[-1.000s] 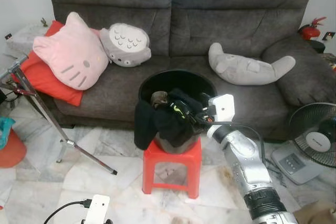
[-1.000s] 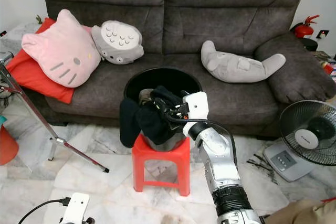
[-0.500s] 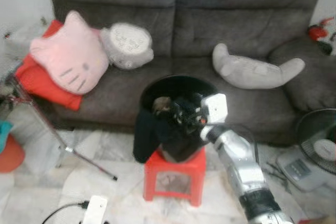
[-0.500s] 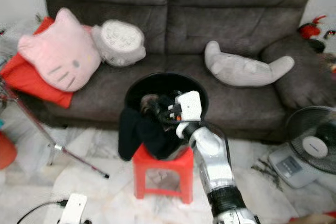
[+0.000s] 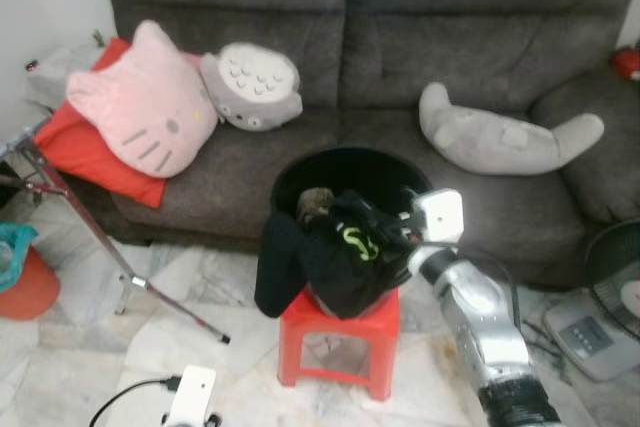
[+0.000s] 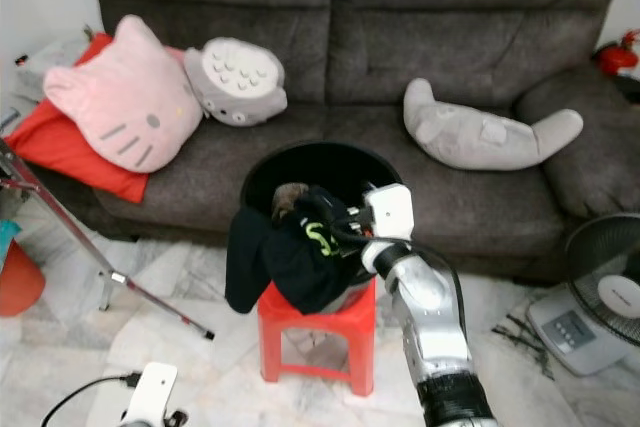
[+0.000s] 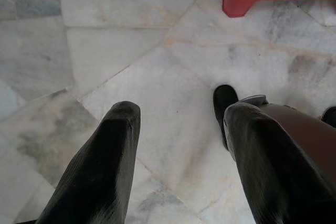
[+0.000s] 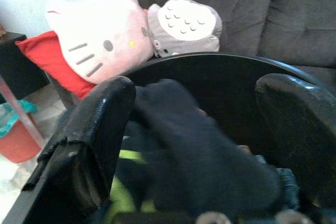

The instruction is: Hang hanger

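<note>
A: Left eye view first — what fills the frame?

B: A grey sofa (image 5: 400, 77) spans the whole upper half. On its seat, upper left, a pink cat cushion (image 5: 145, 102) lies over a red cushion (image 5: 75, 142), with a grey round plush (image 5: 255, 87) touching it. A long grey plush (image 5: 505, 137) lies at the right.

A: And in the middle?

B: A black bucket (image 5: 340, 172) stands on a red stool (image 5: 340, 342) just in front of the sofa, on a marble floor (image 5: 120, 357). Dark clothes (image 5: 330, 252) are heaped in it and hang over its near rim, lower centre.

A: Where is the right gripper (image 8: 194, 145)?

B: At the bucket's right rim, reaching into the heap. In the right wrist view its two fingers stand apart with dark cloth between them; whether they pinch it I cannot tell. I cannot make out a hanger anywhere.

A: The left gripper (image 7: 178, 145)?

B: Hanging low over the floor, fingers spread with nothing between them; a stool leg sits in the upper right of that view.

A: Room to move?

B: Open floor lies left of the stool, up to a slanted metal stand leg (image 5: 90, 237) at the left. A fan (image 6: 610, 292) stands at the right edge.
</note>
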